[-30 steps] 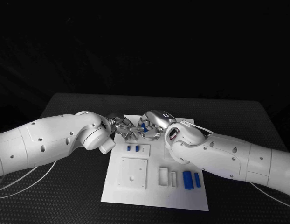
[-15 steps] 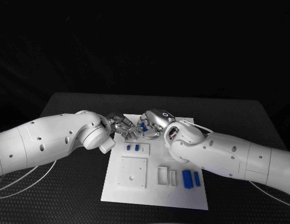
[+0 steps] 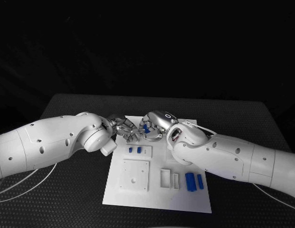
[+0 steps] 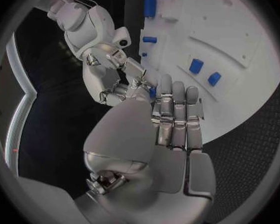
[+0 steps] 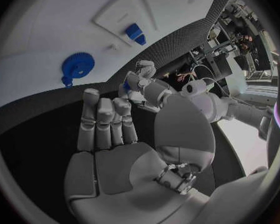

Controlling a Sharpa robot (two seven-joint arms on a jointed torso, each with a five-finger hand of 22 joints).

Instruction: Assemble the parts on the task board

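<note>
My two hands meet fingertip to fingertip above the far end of the white task board [image 3: 158,197]. A small blue part [image 3: 145,127] sits between them. My left hand [image 3: 125,129] seems to pinch it between thumb and a finger; the part [image 4: 152,91] shows at the tip of that hand [image 4: 159,134]. My right hand [image 3: 156,129] is close around it, and its own view shows its fingers [image 5: 105,119] straight with nothing in them. The left hand [image 5: 139,83] with the blue part [image 5: 126,86] lies just beyond them. A blue gear [image 5: 76,67] lies on the board.
On the board lie two small blue pieces [image 3: 135,150] and, near the front right, two blue cylinders [image 3: 195,182]. A raised white square plate [image 3: 136,175] and a small white frame [image 3: 166,178] sit between them. Black table [image 3: 65,199] surrounds the board.
The blue part between the hands is in about the same place. Both arms have hardly moved.
</note>
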